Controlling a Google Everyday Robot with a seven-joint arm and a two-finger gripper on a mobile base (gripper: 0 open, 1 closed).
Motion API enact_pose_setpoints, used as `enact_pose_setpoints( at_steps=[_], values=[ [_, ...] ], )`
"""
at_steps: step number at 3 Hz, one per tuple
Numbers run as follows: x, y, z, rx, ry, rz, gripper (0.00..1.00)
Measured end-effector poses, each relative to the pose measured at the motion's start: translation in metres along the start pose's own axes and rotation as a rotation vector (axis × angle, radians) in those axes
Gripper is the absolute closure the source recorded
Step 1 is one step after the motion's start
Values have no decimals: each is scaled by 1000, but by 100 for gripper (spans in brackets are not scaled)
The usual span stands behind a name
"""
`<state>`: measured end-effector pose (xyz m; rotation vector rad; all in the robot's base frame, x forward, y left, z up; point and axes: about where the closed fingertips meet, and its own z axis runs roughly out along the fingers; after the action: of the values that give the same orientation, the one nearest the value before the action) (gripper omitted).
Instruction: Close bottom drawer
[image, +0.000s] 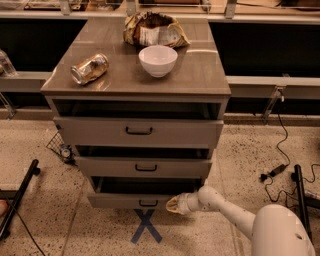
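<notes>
Bottom drawer (112, 200) part-open; tool (174, 205) at its front, just right of the black handle (148, 203)

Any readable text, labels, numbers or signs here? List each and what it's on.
"X": blue tape cross on the floor before the grey-brown bottom drawer.
Crumpled brown snack bag on the cabinet top: print too blurred to read.
Dented metal can on its side: print unreadable.
Cream-tipped gripper at the bottom drawer's front, right side: no text visible.
</notes>
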<state>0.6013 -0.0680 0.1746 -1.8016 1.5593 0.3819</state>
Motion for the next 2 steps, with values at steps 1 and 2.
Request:
enact_pose_setpoints(
  at_steps=[1, 2],
  values=[
    [-1, -11, 7, 15, -6, -4, 100],
    [-3, -21, 13, 30, -14, -3, 100]
  ],
)
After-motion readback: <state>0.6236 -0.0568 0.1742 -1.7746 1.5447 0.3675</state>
